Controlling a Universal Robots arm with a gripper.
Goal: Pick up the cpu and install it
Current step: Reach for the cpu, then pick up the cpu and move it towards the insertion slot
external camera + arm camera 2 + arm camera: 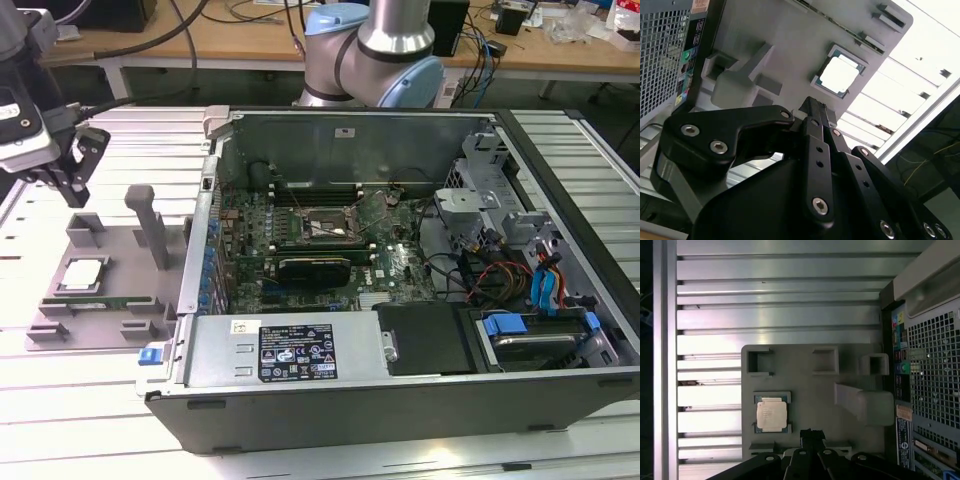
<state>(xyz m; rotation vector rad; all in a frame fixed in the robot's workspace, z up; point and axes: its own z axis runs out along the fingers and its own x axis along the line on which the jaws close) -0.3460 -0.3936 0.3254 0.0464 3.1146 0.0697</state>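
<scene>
On one grey tray, one cpu, claw shut

There is one cpu, seated in one grey holder, and one green memory stick lies in that same holder. One upright post rises from the holder. One open computer case stands on the bench, with one motherboard inside it. One robot arm is present, carrying one gripper with two jaws.
</scene>
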